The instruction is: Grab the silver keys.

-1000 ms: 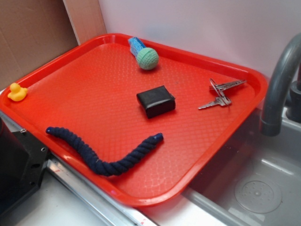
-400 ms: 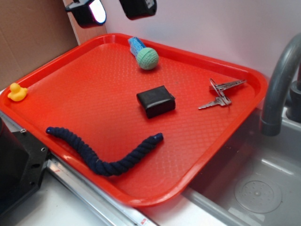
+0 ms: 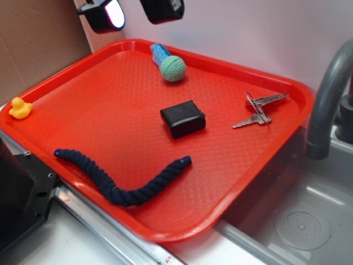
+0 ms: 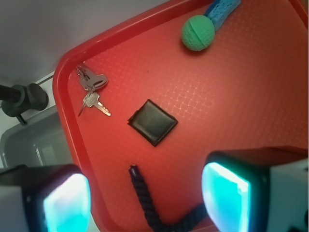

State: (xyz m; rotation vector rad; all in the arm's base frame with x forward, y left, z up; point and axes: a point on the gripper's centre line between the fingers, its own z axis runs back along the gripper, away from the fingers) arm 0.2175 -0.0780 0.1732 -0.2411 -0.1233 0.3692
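Note:
The silver keys (image 3: 258, 110) lie flat on the red tray (image 3: 83, 110) near its right rim; in the wrist view the keys (image 4: 91, 90) sit at upper left by the tray's corner. My gripper (image 3: 131, 11) hangs high over the tray's middle, far from the keys. It is open, with nothing between the fingers (image 4: 227, 195). Seen from the wrist, the gripper (image 4: 147, 203) looks down on the tray from well above.
A black box (image 3: 183, 118) lies mid-tray, left of the keys. A green ball (image 3: 173, 68) with a blue piece sits at the back, a navy rope (image 3: 121, 179) at the front, a yellow duck (image 3: 20, 108) at far left. A grey faucet pipe (image 3: 325, 99) and sink (image 3: 298, 221) stand right.
The gripper came into view at the top left one second ago to 0.4 s ago; since then it has held still. Nothing on the tray moved.

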